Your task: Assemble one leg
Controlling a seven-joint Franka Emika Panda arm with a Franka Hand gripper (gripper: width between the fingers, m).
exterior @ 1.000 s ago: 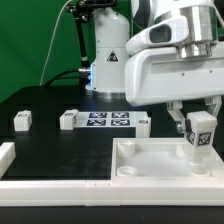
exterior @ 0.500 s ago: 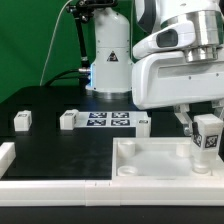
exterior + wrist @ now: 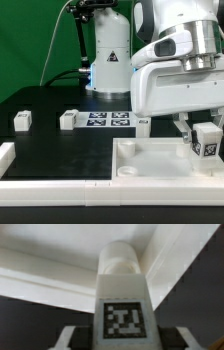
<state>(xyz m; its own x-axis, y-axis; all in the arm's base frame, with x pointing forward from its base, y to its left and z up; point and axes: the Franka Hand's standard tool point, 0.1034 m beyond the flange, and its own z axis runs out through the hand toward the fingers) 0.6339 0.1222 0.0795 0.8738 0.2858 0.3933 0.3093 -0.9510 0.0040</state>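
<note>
My gripper (image 3: 205,137) is shut on a white leg (image 3: 208,139) with a black-and-white tag on its face. I hold it upright over the near right corner of the large white tray-like part (image 3: 150,160). In the wrist view the leg (image 3: 122,303) fills the middle between my fingers (image 3: 72,338), its rounded end pointing at the tray's corner (image 3: 150,246). Two more legs stand on the black table, one at the exterior view's left (image 3: 22,120) and one nearer the middle (image 3: 68,119).
The marker board (image 3: 108,121) lies behind the tray, with another small white block (image 3: 143,124) at its right end. A white rail (image 3: 8,155) runs along the table's front and left edge. The robot's base (image 3: 108,60) stands at the back.
My gripper has moved with the leg toward the exterior view's right and slightly down, toward the tray's right corner.
</note>
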